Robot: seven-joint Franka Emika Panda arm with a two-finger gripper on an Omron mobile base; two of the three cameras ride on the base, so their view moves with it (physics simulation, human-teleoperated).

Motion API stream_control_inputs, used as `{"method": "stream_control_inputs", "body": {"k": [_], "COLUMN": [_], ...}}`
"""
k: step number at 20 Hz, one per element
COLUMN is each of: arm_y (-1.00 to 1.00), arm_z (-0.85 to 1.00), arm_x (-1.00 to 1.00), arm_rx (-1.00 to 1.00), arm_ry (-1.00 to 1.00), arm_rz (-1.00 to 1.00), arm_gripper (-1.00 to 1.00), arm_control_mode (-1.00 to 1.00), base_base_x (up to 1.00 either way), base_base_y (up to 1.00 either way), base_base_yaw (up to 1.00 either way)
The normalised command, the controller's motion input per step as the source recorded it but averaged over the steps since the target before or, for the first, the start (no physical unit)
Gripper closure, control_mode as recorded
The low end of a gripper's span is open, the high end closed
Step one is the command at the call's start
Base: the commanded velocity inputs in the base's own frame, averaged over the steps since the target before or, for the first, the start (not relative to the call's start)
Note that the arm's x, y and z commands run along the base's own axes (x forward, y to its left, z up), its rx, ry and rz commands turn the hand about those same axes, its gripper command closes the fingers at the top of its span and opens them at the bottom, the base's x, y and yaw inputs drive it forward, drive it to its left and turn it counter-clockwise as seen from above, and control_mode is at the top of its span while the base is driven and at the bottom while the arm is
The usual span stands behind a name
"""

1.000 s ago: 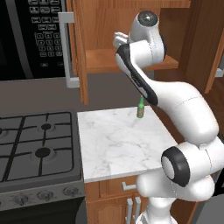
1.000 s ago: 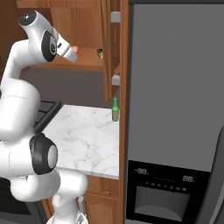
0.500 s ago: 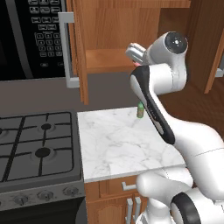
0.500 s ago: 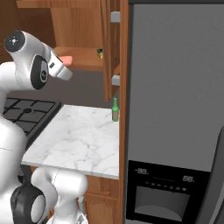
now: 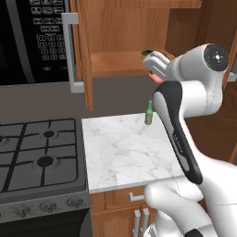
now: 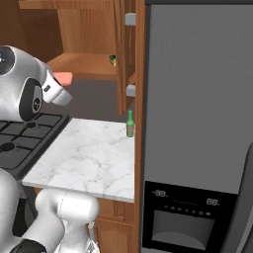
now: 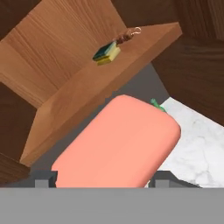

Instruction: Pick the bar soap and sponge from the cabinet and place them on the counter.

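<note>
While the arm draws back and down from the open cabinet, the pincer grasps the bar soap — in the hand view the salmon-pink bar fills the lower centre of the frame, seated between the two dark fingertips at the bottom edge. In the right base view the soap's pink end shows at upper left, projecting from the white hand just in front of the shelf edge; in the left base view a sliver of pink appears under the hand at centre right, below the shelf.

The sponge — yellow with a dark green top — lies on the wooden shelf in the upper centre of the hand view, with a small brown item just beside it. In the left base view the sponge sits at the shelf's right end, partly hidden behind the hand; in the right base view it shows as a small dark-and-yellow spot at top centre.

The marble desk occupies the middle of the left base view. A small green bottle stands upright near its back edge. To the left of the frame lies the black gas stove, with a microwave above it; a grey refrigerator takes the right of the right base view.
</note>
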Motion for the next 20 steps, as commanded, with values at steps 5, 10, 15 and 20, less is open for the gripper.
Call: {"method": "stream_control_inputs", "body": {"k": [5,10,15,20], "arm_y": [0.00,0.00,0.00,0.00], "arm_z": [-0.08,-0.28,-0.57,-0.54], "arm_x": [-0.33,0.00,0.00,-0.01], "arm_rx": [0.09,0.05,-0.01,-0.03], "arm_ry": [0.02,0.06,0.12,0.12], "arm_rz": [0.01,0.02,0.06,0.07], "arm_gripper": [1.00,1.00,1.00,1.00], "arm_control_mode": [-1.00,-1.00,-1.00,-1.00], "base_base_x": [0.00,0.00,0.00,0.00], "base_base_y": [0.00,0.00,0.00,0.00], "base_base_yaw": [0.00,0.00,0.00,0.00]}}
